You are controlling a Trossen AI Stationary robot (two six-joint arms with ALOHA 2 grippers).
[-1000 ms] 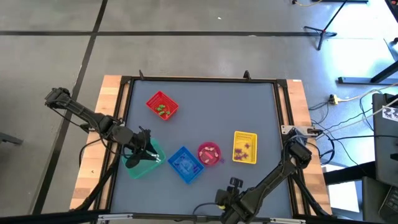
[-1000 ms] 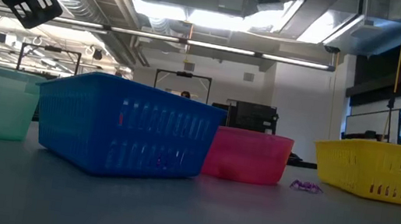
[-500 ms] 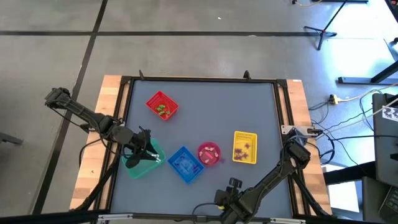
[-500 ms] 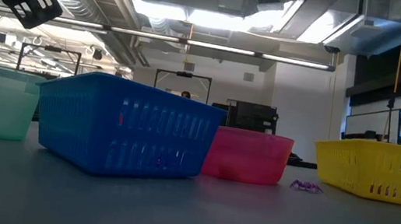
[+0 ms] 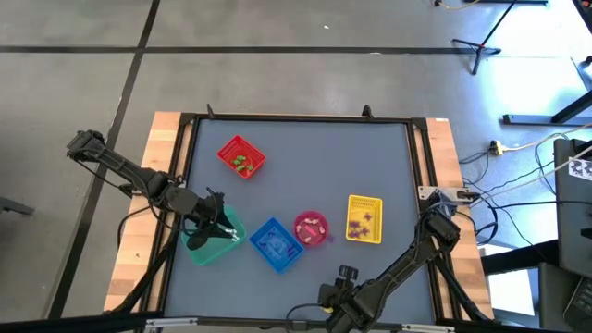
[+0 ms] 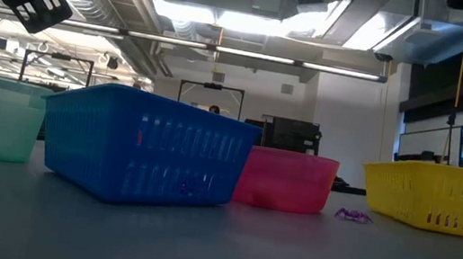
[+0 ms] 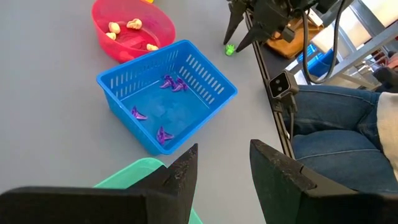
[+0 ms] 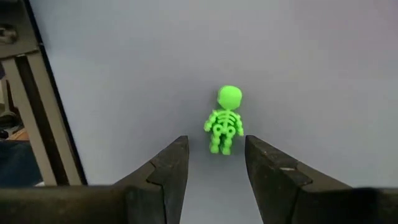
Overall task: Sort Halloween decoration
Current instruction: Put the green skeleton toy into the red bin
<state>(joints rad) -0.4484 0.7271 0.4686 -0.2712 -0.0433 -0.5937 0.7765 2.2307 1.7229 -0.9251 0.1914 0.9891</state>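
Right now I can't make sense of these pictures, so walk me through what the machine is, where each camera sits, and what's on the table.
Two dark robot arms work at a grey table. One camera looks straight down, one sits at table-top height, and one rides on each wrist. The table holds a red basket, yellow basket, blue basket, teal basket and pink bowl, with tiny trinkets sorted inside. The left gripper hangs over the teal basket, jaws open, holding nothing. The right gripper, near the table's front edge, has open jaws either side of a green skeleton, not gripping it.

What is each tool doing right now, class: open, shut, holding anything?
Left tool: open, empty, above the teal basket.
Right tool: open, empty, green skeleton just ahead on the table.
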